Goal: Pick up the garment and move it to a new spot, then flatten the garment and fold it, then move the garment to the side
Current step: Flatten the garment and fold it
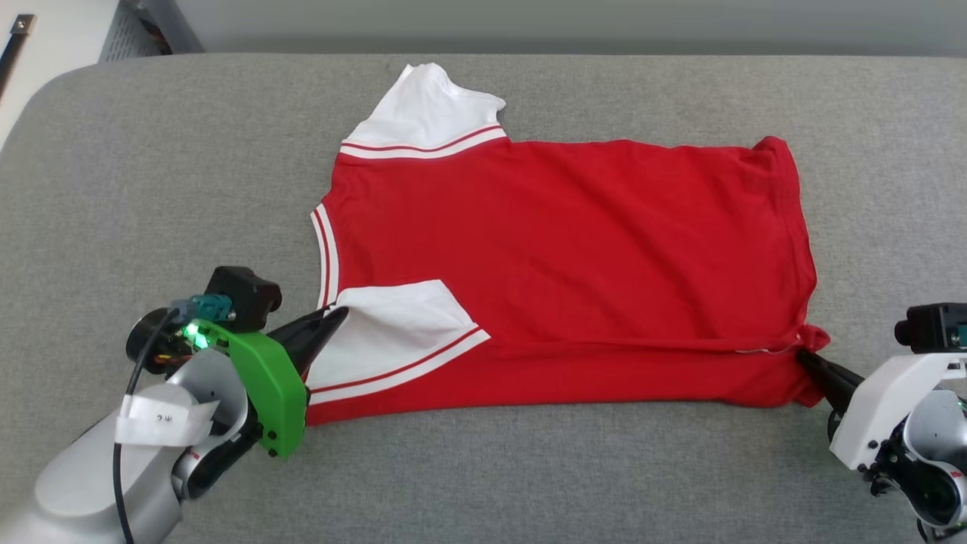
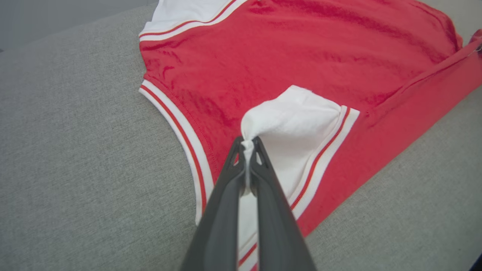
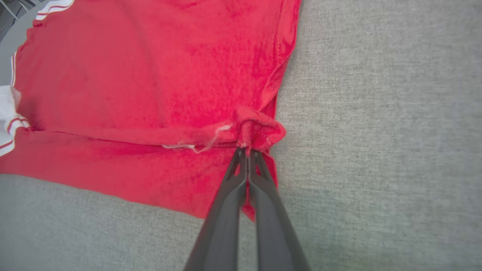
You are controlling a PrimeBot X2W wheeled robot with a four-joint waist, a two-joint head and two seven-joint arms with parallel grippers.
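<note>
The garment (image 1: pixel 559 257), a red T-shirt with white striped sleeves, lies spread on the grey table, collar to the left, plain red side up. Its near long edge is folded over onto the body as a strip. My left gripper (image 1: pixel 340 313) is shut on the white fabric of the near sleeve (image 2: pixel 293 124), which is turned in over the red body; the fingertips (image 2: pixel 260 145) pinch a bunch of it. My right gripper (image 1: pixel 804 355) is shut on a bunched red corner of the hem (image 3: pixel 260 131) at the near right.
The grey fabric-covered table (image 1: pixel 151 166) has open room on every side of the shirt. Its rounded far-left corner borders a white case with a grey mesh side (image 1: pixel 128 30). The far sleeve (image 1: pixel 427 109) lies flat, pointing away.
</note>
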